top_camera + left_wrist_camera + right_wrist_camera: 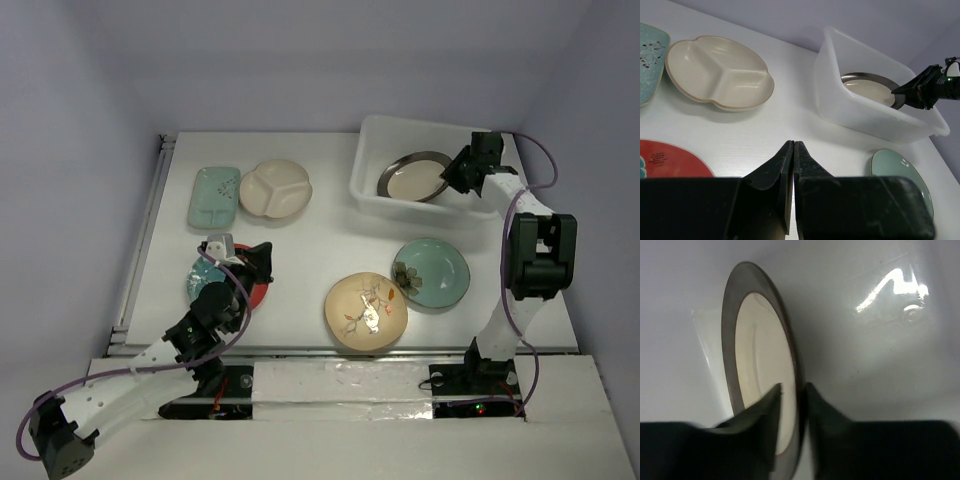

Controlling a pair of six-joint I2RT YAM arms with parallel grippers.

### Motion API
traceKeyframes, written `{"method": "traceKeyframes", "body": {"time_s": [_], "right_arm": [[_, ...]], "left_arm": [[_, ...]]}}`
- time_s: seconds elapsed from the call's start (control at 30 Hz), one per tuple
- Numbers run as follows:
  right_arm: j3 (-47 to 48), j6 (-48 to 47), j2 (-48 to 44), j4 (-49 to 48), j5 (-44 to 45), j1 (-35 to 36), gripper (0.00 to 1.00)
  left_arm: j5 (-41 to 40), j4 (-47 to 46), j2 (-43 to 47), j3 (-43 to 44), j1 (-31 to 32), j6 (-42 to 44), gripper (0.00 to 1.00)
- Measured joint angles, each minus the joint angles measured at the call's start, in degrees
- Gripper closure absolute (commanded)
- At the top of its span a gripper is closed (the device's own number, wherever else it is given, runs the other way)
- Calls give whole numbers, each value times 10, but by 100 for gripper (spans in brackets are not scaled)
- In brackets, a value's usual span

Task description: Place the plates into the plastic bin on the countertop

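Now we've got the right gripper [792,390] partly open around the edge of the dark-rimmed plate [412,180], one finger across the cream face, the other behind the dark rim. We see that plate tilted inside the plastic bin [400,208], with that edge raised toward the bin's right end and its far edge lower, down inside the tub.

Over on the other side, our left gripper [793,146] is clenched on nothing, its fingertips pressed flat together. It hangs well above the countertop [320,250], right over the red-and-teal plate [670,160], which lies flat near the front left.

Beyond it we spot the mint rectangular plate [213,195] and the cream divided plate [275,188], just beside each other at the far left, well apart from the bin. On the near right, the tan floral plate [366,310] and the celadon green plate [432,272] sit side by side on the white top, in front of the bin. So we count one plate in the bin and five out on the countertop.
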State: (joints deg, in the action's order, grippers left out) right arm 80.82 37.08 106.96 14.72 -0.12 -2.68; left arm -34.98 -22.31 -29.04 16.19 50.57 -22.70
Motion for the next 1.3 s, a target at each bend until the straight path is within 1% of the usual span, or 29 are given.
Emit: {"method": "traceKeyframes", "body": {"time_s": [0.03, 0.07, 0.13, 0.27, 0.37, 0.5, 0.53, 0.57, 0.63, 0.67, 0.73, 0.77, 0.93, 1.0, 1.1, 1.13, 1.17, 1.2, 1.23, 1.27, 1.3], "right_arm": [[3, -2, 1, 0, 2, 0, 52], [3, -2, 1, 0, 6, 0, 41], [4, -4, 0, 0, 19, 0, 32], [4, -11, -7, 7, 41, 0, 30], [4, -14, -30, 7, 43, -3, 29], [-12, -13, -105, -7, 31, -3, 29], [-20, -12, -129, -16, 23, -3, 32], [-28, -11, -151, -25, 12, -2, 50], [-56, -5, -202, -57, -7, 6, 74], [-70, -4, -226, -69, -13, 15, 91], [-94, -1, -259, -88, -23, 49, 98], [-102, -1, -268, -94, -22, 79, 100], [-144, 0, -252, -129, -24, 281, 100], [-162, 6, -230, -142, -24, 359, 100], [-177, 21, -191, -153, -14, 447, 100], [-177, 26, -179, -160, -7, 469, 98], [-177, 31, -160, -165, -4, 494, 91], [-175, 38, -145, -169, 0, 513, 82], [-171, 46, -126, -172, 3, 534, 73], [-164, 54, -103, -177, 6, 551, 56], [-156, 64, -79, -182, 8, 565, 49]], "left_arm": [[1, 0, -2, 0, 0, 0, 99], [1, 0, -3, 0, 0, -1, 99], [2, 0, -5, 0, 0, -1, 99], [3, 0, -7, 0, 0, -2, 99], [4, 0, -7, 0, 0, -2, 99], [5, 0, -10, 0, 0, -2, 99], [4, 0, -11, 0, 0, -2, 99], [4, 0, -11, 0, 0, -2, 99], [4, 0, -11, 0, 0, -3, 99], [4, 0, -10, 0, 0, -3, 99], [3, 0, -6, 0, 0, -3, 100], [3, 1, -2, 0, 0, -3, 100], [-10, 7, 37, -1, 0, -4, 100], [-19, 9, 73, -9, 0, -6, 100], [-41, 17, 138, -26, 0, -12, 100], [-48, 20, 161, -30, 0, -15, 100], [-57, 21, 183, -34, 0, -17, 99], [-63, 23, 203, -37, 0, -19, 95], [-69, 24, 219, -40, 0, -20, 93], [-75, 25, 233, -43, 0, -23, 92], [-78, 27, 241, -45, 0, -24, 90]]}}
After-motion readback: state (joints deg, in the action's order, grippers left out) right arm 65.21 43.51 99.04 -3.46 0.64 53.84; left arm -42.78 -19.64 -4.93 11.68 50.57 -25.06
